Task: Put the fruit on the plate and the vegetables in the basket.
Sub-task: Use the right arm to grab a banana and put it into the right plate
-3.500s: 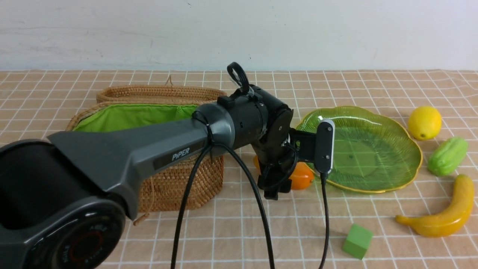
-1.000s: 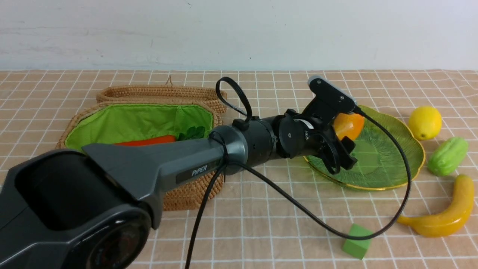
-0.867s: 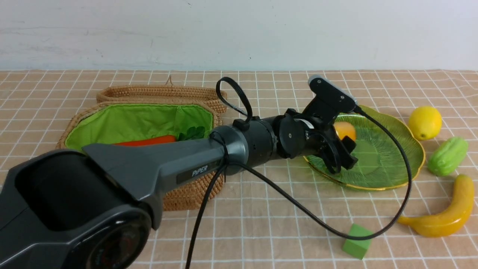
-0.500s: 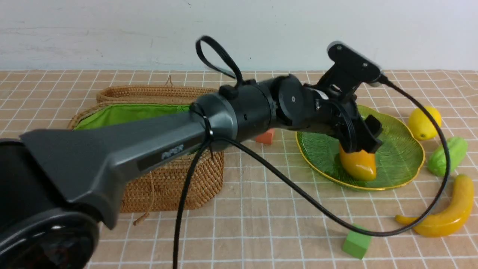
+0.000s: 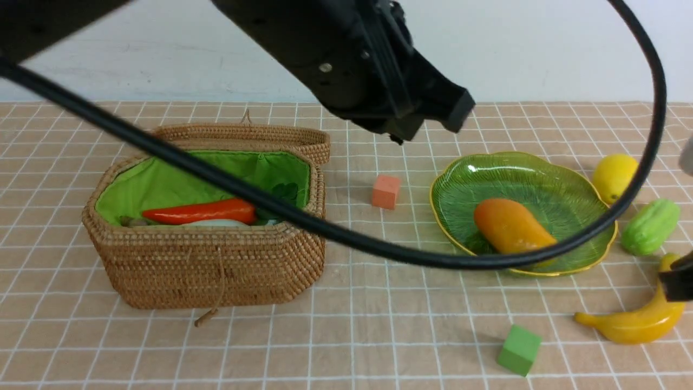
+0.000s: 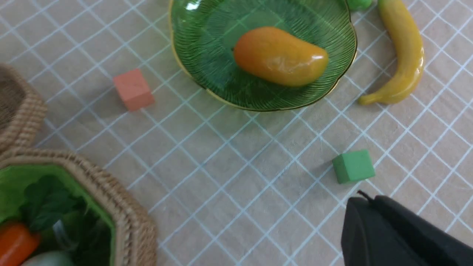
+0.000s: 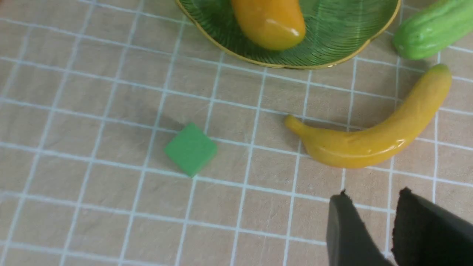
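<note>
The green cube (image 5: pixel 518 349) sits nearest, low and right of centre on the checked surface (image 5: pixel 379 336), with nothing touching it. Just right of it and a little farther back, the banana (image 5: pixel 633 322) lies on the surface in the lower right corner. The right claw (image 7: pixel 373 195) shows in the front view as a dark block at the right edge, overlapping the banana's upper end. Its wrist view shows its jaws slightly parted with nothing between them, over bare cloth near the banana but not touching it. Left of centre stands the basket (image 5: pixel 216 265), open, with its lid (image 5: pixel 243 134) tipped back behind it. Inside it the carrot (image 5: pixel 200 211) lies across the green lining (image 5: pixel 162 181), with the pale radish (image 5: pixel 214 222) just in front of it and dark leaves (image 5: pixel 284 190) at its right end. Right of centre is the plate (image 5: pixel 568 179), and the mango (image 5: pixel 509 225) lies in its near half. The gourd (image 5: pixel 649 226) rests on the surface just off the plate's right rim, between banana and lemon. The pink cube (image 5: pixel 385 191) stands between basket and plate. The lemon (image 5: pixel 614 176) sits farther back, beside the plate's far right rim. The left claw (image 6: pixel 364 207) hangs high at top centre, clenched and empty, and its cable (image 5: pixel 325 233) sweeps across the frame.
</note>
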Tool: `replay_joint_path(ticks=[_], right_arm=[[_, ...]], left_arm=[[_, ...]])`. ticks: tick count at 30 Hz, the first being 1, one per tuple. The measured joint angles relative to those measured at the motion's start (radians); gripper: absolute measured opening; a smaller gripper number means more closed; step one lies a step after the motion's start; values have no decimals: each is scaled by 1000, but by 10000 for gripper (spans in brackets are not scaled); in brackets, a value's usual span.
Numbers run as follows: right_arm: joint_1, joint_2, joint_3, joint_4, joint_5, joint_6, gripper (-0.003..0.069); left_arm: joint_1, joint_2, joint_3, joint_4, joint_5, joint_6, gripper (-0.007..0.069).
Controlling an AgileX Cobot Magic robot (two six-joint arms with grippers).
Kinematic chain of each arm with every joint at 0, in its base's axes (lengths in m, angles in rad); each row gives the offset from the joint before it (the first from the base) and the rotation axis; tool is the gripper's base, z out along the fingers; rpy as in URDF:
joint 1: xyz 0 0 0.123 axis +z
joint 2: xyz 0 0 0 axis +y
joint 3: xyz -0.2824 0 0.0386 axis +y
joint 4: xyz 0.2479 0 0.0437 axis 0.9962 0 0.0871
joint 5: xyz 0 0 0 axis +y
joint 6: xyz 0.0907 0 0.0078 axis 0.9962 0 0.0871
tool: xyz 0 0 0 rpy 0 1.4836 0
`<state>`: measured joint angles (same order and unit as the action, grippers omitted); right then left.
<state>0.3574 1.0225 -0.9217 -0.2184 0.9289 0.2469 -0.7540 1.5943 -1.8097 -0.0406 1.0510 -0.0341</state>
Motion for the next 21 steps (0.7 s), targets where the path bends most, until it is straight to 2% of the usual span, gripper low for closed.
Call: replay_joint_path(ticks=[2,3,5,6,7,11,12,15,19,21], right_arm=[[-112,111,0,10,-61,4,216],[-135,128,0,21,-72,4,217],[-295,225,0,90,-127,2,218],[-307,225,0,98,-130,1,218],[-400,279,0,161,-157,-4,221],[-573,407,0,325,-215,-5,259],[-578,407,0,325,-218,-5,262],[-616,504,-24,404,-243,-23,335],[-617,639,-98,456,-262,-75,429],[-617,705,-133,463,-264,-86,449]], left_arm=[[0,-92,64,7,14,-9,-13],[0,-109,78,7,15,-9,-13],[0,-232,196,7,4,-12,-13],[0,-253,207,7,2,-12,-13],[0,-326,300,7,-18,-14,-13],[0,-543,553,9,-106,-14,-13],[0,-552,566,9,-116,-14,-13],[0,-701,769,9,-197,-12,-13],[0,-846,946,3,-296,9,-13],[0,-900,1004,-2,-340,11,-13]])
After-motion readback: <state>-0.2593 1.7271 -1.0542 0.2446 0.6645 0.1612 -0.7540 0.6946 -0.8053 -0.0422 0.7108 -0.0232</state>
